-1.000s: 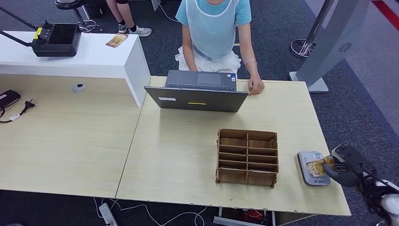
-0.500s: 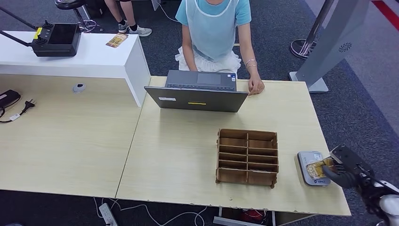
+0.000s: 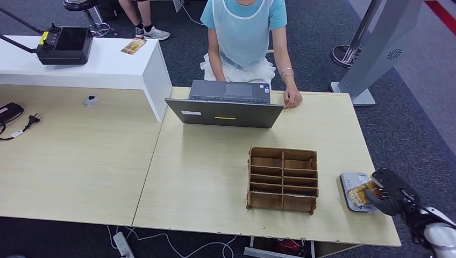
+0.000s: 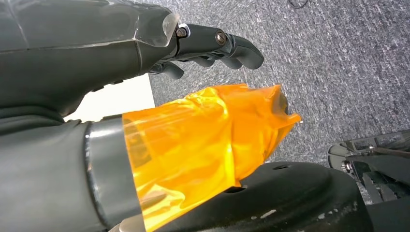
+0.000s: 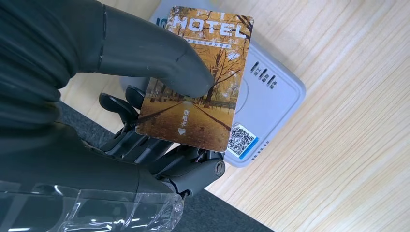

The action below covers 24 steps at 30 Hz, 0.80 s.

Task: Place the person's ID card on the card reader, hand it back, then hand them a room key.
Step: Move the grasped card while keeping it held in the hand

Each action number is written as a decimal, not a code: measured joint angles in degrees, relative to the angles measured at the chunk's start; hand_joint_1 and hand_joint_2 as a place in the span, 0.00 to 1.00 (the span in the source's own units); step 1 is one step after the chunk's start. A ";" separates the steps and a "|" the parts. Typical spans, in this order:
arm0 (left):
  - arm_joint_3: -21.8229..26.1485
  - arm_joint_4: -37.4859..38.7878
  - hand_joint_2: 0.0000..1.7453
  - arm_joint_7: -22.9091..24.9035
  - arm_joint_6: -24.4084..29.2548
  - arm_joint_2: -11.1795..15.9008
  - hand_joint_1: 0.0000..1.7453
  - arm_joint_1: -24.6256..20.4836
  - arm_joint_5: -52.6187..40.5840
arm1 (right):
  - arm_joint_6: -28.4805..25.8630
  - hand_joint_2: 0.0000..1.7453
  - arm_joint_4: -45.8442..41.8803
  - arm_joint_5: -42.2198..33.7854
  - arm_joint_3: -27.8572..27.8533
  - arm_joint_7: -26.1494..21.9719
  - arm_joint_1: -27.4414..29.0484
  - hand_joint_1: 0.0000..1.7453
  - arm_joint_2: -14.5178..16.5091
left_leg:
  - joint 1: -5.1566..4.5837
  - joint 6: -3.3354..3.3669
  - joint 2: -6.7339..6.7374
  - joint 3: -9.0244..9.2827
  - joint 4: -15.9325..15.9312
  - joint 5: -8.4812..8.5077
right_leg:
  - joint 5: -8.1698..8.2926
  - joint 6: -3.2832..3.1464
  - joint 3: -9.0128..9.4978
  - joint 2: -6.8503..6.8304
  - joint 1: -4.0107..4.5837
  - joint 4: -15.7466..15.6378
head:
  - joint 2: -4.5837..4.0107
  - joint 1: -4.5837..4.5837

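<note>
Grey carpet runs around a pale wooden desk (image 3: 215,177), and a person (image 3: 244,32) sits at its far side behind a laptop (image 3: 226,107), one hand (image 3: 293,98) resting on the desk edge; a wooden tray (image 3: 282,179) with small compartments stands nearer the robot, and the reader (image 3: 350,189) lies just beside it, near the right edge of the desk.

Over the reader the right hand (image 3: 384,193) holds the card (image 5: 196,79); the thumb (image 5: 145,50) presses on the printed face and the darker fingers (image 5: 159,154) are closed under it, so the card is pinched firmly (the word HOTEL and a picture of autumn trees are printed on it). The card hangs above the reader and covers part of it; whether its far edge already touches the reader, I cannot tell.

The left hand (image 4: 145,63) hangs beside the body over the carpet; its fingers are curled a little but apart, and it holds nothing.

As I judge it, the task is at its first step: the card is brought to the reader but is not yet clearly laid on it and is not released. What is left is to set it down, to give it back to the person across the desk, and then to hand over a room key; I see no key in the tray compartments.
</note>
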 joint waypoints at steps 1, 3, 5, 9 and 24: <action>0.00 0.00 0.00 0.00 0.00 0.00 0.00 0.00 0.00 | -0.01 1.00 -0.01 0.04 -0.04 0.00 0.00 1.00 0.11 | 0.00 0.00 0.00 0.00 0.00 0.00 | 0.00 0.00 0.00 0.00 0.00 0.00 | 0.00 0.00; 0.00 0.00 0.00 0.00 0.00 0.00 0.00 0.00 0.00 | -0.02 1.00 -0.01 0.21 -0.21 0.00 0.01 1.00 0.31 | 0.00 0.00 0.00 0.00 0.00 0.00 | 0.00 0.00 0.00 0.00 0.00 0.00 | 0.00 0.01; 0.00 0.00 0.00 0.00 0.00 0.00 0.00 0.00 0.00 | -0.04 1.00 -0.01 0.40 -0.42 0.00 0.01 1.00 0.48 | 0.00 0.00 0.00 0.00 0.00 0.00 | 0.00 0.00 0.00 0.00 0.00 0.00 | 0.00 0.00; 0.01 0.00 0.00 0.00 0.03 0.01 0.00 0.00 0.00 | -0.25 1.00 -0.01 0.72 -0.84 0.01 0.02 1.00 0.71 | 0.00 0.00 0.00 0.00 0.00 0.00 | 0.00 0.00 0.00 0.00 0.00 0.00 | 0.00 -0.01; 0.02 0.00 0.00 0.15 0.07 0.02 0.00 0.00 -0.07 | -0.67 1.00 -0.02 1.62 -1.37 0.23 0.04 1.00 1.16 | 0.00 0.00 0.00 0.00 0.00 0.00 | 0.00 0.00 0.00 0.00 0.00 0.00 | 0.00 -0.01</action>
